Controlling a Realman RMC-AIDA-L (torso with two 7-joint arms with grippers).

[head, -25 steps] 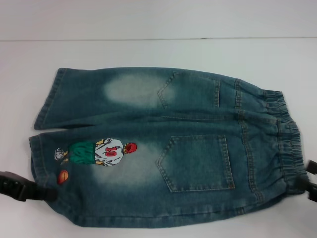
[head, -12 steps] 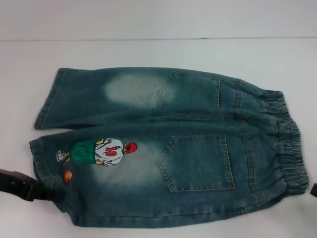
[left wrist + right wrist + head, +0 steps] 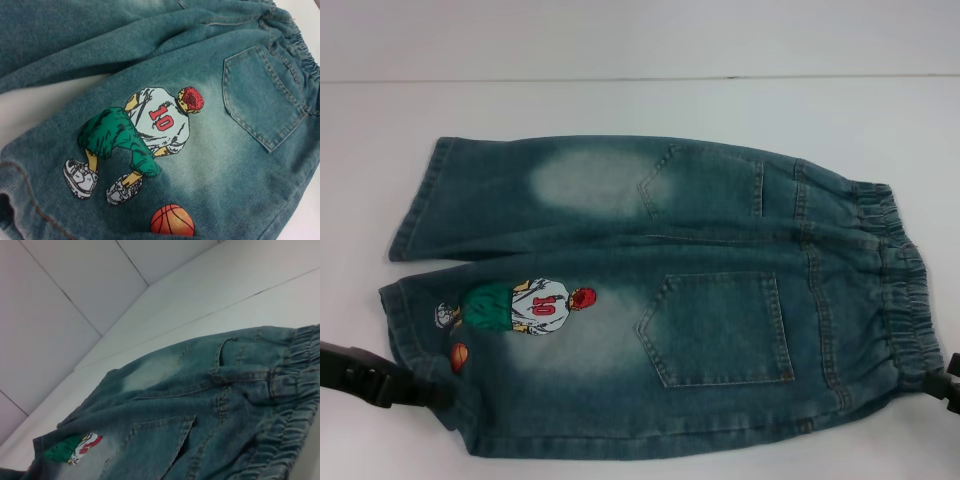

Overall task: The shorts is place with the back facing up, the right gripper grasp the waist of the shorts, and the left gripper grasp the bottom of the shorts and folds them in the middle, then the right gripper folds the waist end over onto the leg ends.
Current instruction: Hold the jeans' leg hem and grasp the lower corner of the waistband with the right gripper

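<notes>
The shorts (image 3: 650, 300) lie flat on the white table with both back pockets up, legs to the left and the elastic waist (image 3: 905, 290) to the right. My left gripper (image 3: 420, 388) is at the near leg hem (image 3: 405, 330), just below the orange ball (image 3: 460, 357), shut on the puckered hem edge. The left wrist view shows the player print (image 3: 150, 135) and ball (image 3: 172, 220) close up, without fingers. My right gripper (image 3: 950, 385) shows as a black tip at the near corner of the waist. The right wrist view looks along the waist (image 3: 295, 405) without showing fingers.
Bare white table (image 3: 620, 100) surrounds the shorts, with its back edge meeting the wall (image 3: 75, 290) behind. The far leg (image 3: 520, 195) lies apart from the near one, a thin wedge of table between their hems.
The near hem has puckered inward at my left gripper, shifting the ball print right and narrowing it. My right gripper slipped almost out of the head view, then came back lower at the waist corner.
</notes>
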